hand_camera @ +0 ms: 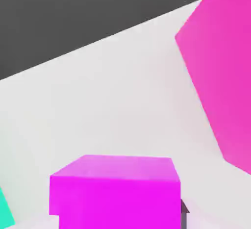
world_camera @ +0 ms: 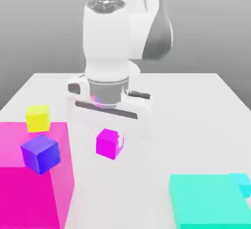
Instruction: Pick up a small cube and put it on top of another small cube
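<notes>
Exterior view is looking from the front, slightly above, across the surface (world_camera: 196,105) toward the arm. Hand view is sitting close above the small cube (hand_camera: 115,191), facing down at the surface. Both are sharing this cube (world_camera: 108,143) and the huge magenta block (world_camera: 34,184).

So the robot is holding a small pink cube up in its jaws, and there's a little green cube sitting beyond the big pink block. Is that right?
Almost. The small pink cube is in the jaws, shut on it, as the exterior view shows. But the little cube on top of the big pink block, at its far edge, is yellow, not green, in the same view. The greenish things there are the turquoise blocks on the exterior view's right.
</notes>
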### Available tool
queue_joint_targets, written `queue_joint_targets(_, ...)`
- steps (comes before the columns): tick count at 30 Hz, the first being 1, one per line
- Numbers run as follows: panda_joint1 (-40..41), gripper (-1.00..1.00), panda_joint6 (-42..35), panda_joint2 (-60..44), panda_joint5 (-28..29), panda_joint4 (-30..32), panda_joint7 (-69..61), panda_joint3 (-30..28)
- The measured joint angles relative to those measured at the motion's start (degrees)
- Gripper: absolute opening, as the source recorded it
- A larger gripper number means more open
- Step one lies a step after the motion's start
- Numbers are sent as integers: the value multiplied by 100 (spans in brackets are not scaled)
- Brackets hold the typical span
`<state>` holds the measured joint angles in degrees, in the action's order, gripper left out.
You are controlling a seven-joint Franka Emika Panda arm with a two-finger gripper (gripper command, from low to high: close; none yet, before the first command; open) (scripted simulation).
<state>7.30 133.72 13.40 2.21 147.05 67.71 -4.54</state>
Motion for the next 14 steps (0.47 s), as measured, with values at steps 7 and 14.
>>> queue_joint_targets(7, 946, -100, -1463, 751, 148, -733, 911, -516)
queue_joint_targets(14, 1025, 100, -762, 469, 140, -313, 944, -587)
